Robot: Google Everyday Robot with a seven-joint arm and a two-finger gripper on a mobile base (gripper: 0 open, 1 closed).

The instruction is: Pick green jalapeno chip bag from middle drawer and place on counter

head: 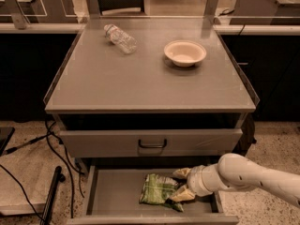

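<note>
Pincer point(182, 184) in middle drawer point(117, 192); right beside green jalapeno chip bag point(157, 189).

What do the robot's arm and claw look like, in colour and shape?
The arm is a smooth, white, rounded tube with a few small dark dots and a ribbed collar at the wrist. The claw, down in the middle drawer, is pale yellowish tan.
</note>
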